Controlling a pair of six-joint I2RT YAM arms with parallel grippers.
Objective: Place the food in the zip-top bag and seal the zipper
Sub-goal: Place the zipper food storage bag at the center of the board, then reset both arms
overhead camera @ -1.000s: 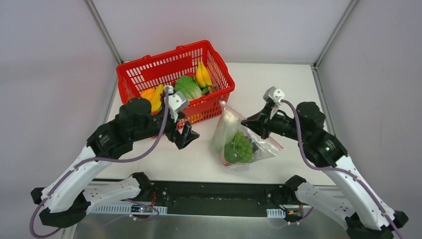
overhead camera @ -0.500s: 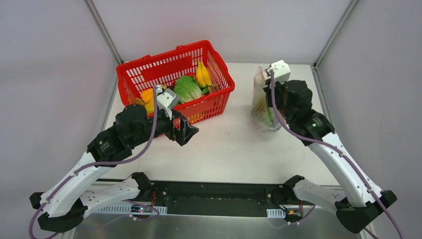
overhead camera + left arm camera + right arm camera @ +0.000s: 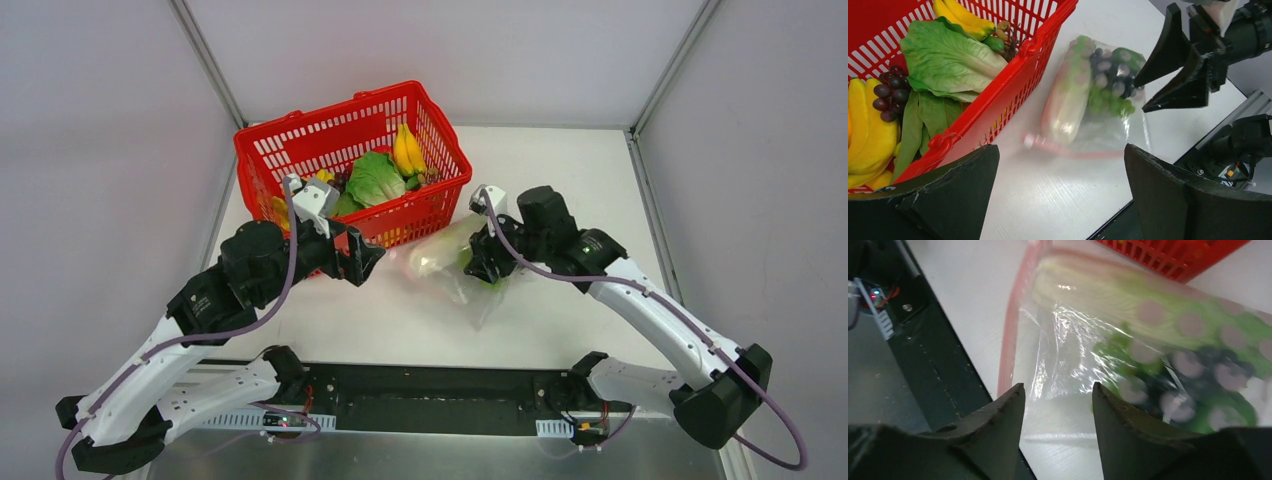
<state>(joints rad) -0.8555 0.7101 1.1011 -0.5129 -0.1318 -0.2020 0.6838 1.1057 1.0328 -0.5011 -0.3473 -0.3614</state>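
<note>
So the zip-top bag (image 3: pixel 1108 132) is in the air over the desk (image 3: pixel 560 180), just beside the front wall of the red basket (image 3: pixel 330 125) and between the two arms. Inside it you can see the long white-green cabbage (image 3: pixel 1065 107) and a bunch of grapes (image 3: pixel 1105 75) with something green under them – it's a bit blurry.

The right jaws are parted, not clamped on anything, with their tips right at the closed end of the bag where the grapes sit. From the right wrist view the bag spreads out just past the tips; I can't tell if they touch the plastic.

The left jaws are spread wide and hold nothing. They hang over the desk at the basket's near corner, with the zipper (image 3: pixel 1073 150) end of the bag facing them, a bit apart. Can't tell if the zipper is sealed.

Bananas (image 3: pixel 407 150) and leafy greens (image 3: pixel 945 57) are in the basket.
</note>
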